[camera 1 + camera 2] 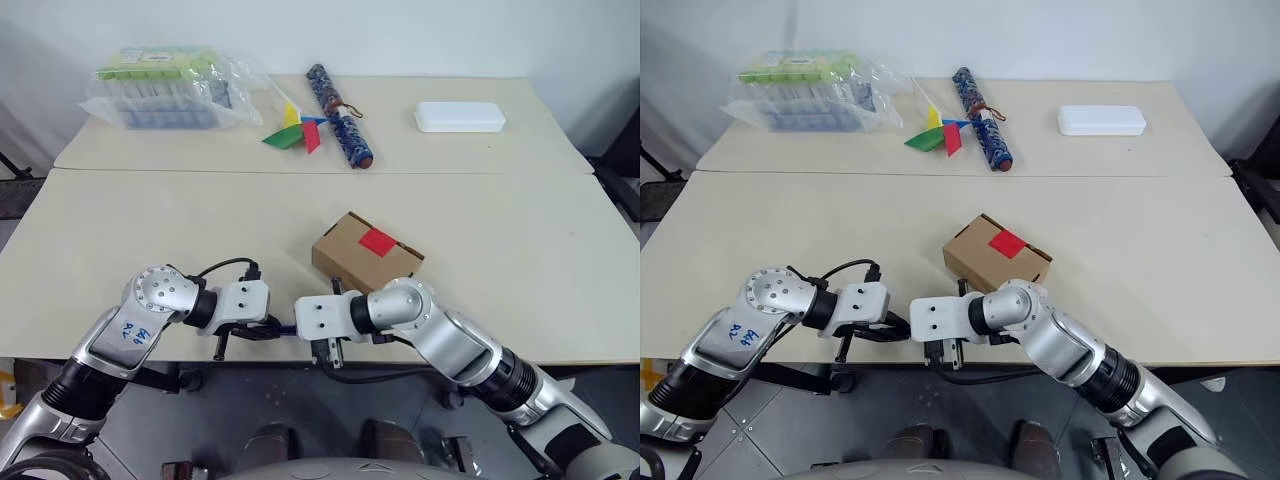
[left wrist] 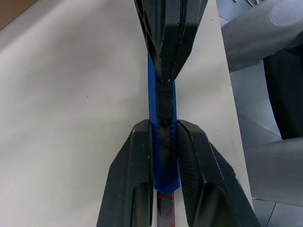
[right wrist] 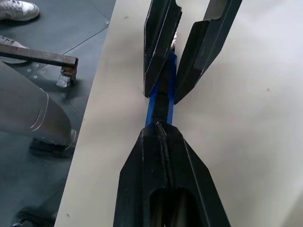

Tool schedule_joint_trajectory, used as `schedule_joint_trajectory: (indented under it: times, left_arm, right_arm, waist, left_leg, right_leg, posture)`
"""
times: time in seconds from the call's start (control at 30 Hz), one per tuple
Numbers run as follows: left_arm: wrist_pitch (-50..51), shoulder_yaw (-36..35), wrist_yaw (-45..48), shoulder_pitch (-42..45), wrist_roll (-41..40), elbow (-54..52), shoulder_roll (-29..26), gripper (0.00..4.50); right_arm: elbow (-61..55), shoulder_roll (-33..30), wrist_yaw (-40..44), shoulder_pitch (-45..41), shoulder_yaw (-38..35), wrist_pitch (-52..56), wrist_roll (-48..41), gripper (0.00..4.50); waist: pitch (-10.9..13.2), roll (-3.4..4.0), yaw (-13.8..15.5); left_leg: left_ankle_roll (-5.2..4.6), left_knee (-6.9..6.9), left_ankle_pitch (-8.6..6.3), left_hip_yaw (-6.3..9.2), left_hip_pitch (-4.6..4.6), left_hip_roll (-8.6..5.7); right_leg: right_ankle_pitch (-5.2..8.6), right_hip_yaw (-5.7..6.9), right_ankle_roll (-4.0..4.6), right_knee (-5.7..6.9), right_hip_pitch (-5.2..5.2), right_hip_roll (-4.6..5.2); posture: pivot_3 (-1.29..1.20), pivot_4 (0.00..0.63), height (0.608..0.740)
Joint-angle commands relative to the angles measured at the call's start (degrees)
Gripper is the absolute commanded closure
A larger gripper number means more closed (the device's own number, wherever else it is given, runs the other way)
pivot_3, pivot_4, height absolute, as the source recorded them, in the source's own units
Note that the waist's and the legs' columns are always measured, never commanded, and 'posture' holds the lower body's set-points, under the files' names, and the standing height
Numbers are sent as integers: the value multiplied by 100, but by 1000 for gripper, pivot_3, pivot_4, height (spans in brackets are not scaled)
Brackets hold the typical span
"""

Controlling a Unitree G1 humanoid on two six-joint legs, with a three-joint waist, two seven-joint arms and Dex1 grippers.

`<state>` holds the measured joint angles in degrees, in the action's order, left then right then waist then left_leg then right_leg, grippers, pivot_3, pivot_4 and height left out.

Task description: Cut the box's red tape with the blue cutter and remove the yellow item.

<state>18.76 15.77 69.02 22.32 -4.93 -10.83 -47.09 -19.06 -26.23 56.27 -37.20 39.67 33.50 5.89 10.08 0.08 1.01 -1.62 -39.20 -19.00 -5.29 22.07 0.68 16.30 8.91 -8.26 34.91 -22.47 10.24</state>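
Cutter sits at the near edge of the bench, lifted in the left gripper, long axis running left-right along that edge. Left gripper has its jaws clamped on one end of the blue body; right gripper has its jaws fully closed at the other end, not holding it, textured grip section bare between them. Both arms meet tip to tip, but the tool is held by the left alone. Judgement: a hand-over or a slide-open of the blade is in progress; cannot tell whether any blade is out. Box rests on the bench just beyond the right gripper, slightly right of the cutter's middle, set at an angle to the bench edge. Tape is on the box's top face, facing up, uncut. Yellow item presumably inside. The relation that matters: the tape lies far and a little right of the cutter, and the cutter's axis runs across that direction, so the tool must be swung tip-forward before it can reach the tape. Right arm is on the box's side. Far bench: pinwheel, patterned roll, white case, bagged tubes, all well apart from the work.
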Motion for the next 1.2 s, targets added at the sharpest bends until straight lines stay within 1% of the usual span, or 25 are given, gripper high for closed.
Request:
schedule_joint_trajectory:
  times: [0.03,0.2,0.3,0.4,0.43,0.53,0.63,0.73,0.77,0.8,0.87,0.93,0.97,1.07,1.1,1.2]
  left_arm:
    - [113,371,31,-189,254,76,-11,4101]
    - [87,378,-31,-93,283,225,65,4101]
    - [55,388,-69,-39,309,306,117,4101]
    - [69,318,-151,-29,297,333,166,4101]
    - [96,212,-206,-42,232,328,188,4101]
    - [87,-323,-474,-98,-43,403,312,4101]
    - [-314,-815,-719,-199,-207,497,430,4101]
    - [-765,-1207,-986,-161,-381,608,616,4101]
    - [-1066,-1409,-1100,-89,-479,723,731,4101]
    - [-1278,-1542,-1172,-37,-537,812,815,4101]
    - [-1550,-1751,-1298,71,-603,949,916,4101]
    - [-1966,-1959,-1358,221,-656,1146,934,4101]
    - [-2145,-2025,-1395,303,-656,1236,937,4101]
    - [-2573,-2085,-1468,659,-624,1552,967,4101]
    - [-2741,-2074,-1473,778,-606,1661,988,4101]
    - [-3203,-2009,-1470,1078,-557,1964,1046,4101]
  right_arm:
    - [158,143,-12,-103,73,-150,105,4500]
    - [347,356,-72,-180,-87,-170,46,4500]
    - [421,376,-87,-219,-138,-229,74,4500]
    - [301,380,-110,-255,-356,-88,-10,4500]
    - [167,333,-99,-283,-533,35,-85,4500]
    - [-447,117,49,-303,-1424,699,-662,4500]
    - [-869,-144,207,-349,-2235,1430,-1314,4500]
    - [-1018,-233,88,-481,-2898,1972,-1788,4500]
    - [-1060,-235,36,-584,-3180,2264,-2011,4500]
    - [-1088,-243,-6,-656,-3362,2469,-2181,4149]
    - [-1039,-178,-168,-903,-3730,2945,-2529,3656]
    - [-658,63,-634,-1466,-4212,3323,-2673,2968]
    - [-464,88,-779,-1710,-4359,3496,-2733,2647]
    - [18,-99,-845,-2270,-4473,3800,-2955,1607]
    - [166,-135,-890,-2426,-4493,3904,-3017,1196]
    - [583,-286,-1027,-2793,-4412,4209,-3106,272]
  waist:
    - [0,0,-3]
    - [0,1,-3]
    - [0,1,6]
    - [0,1,33]
    - [0,1,38]
    - [0,1,47]
    - [0,0,35]
    - [1,-1,12]
    - [1,-1,-1]
    - [2,-2,-18]
    - [4,-5,-38]
    - [5,-5,-111]
    - [5,-5,-125]
    - [5,-5,-131]
    - [5,-5,-126]
    - [6,-6,-122]
  left_leg:
    - [0,0,0,0,0,0]
    - [1,0,0,0,-1,0]
    - [2,0,1,-1,-1,-1]
    - [2,0,1,0,0,-2]
    - [2,0,2,-1,1,-3]
    - [-1,-1,3,1,5,-1]
    - [-1,-2,3,8,7,0]
    - [0,-1,3,10,10,2]
    - [0,1,3,9,11,2]
    - [0,3,2,8,12,2]
    - [0,3,2,9,19,3]
    - [0,3,2,9,20,2]
    - [0,4,2,8,20,1]
    - [1,7,2,6,20,1]
    - [1,9,2,4,21,0]
    - [1,10,2,-6,26,-4]
  right_leg:
    - [0,0,0,1,0,0]
    - [0,0,0,2,0,0]
    - [0,0,0,4,0,0]
    - [0,-1,0,4,0,1]
    - [0,-1,0,4,1,1]
    - [0,-1,0,1,0,5]
    - [0,0,0,-1,-1,4]
    - [0,2,1,0,-7,-1]
    - [0,1,1,0,-10,-1]
    - [0,0,1,0,-12,-1]
    - [-1,2,1,0,-17,0]
    - [-1,3,1,0,-17,0]
    - [-1,3,1,1,-18,1]
    - [-1,5,1,4,-22,1]
    - [-1,6,1,2,-22,1]
    - [-2,13,-1,1,-22,2]
  posture:
    - [0,150,740]
    - [0,150,740]
    - [0,150,740]
    - [0,150,740]
    - [0,150,740]
    - [0,150,740]
    - [0,150,740]
    - [0,150,740]
    - [0,150,740]
    - [0,150,740]
    - [0,150,740]
    - [0,150,740]
    - [0,150,740]
    - [0,150,740]
    - [0,150,740]
    - [0,150,740]
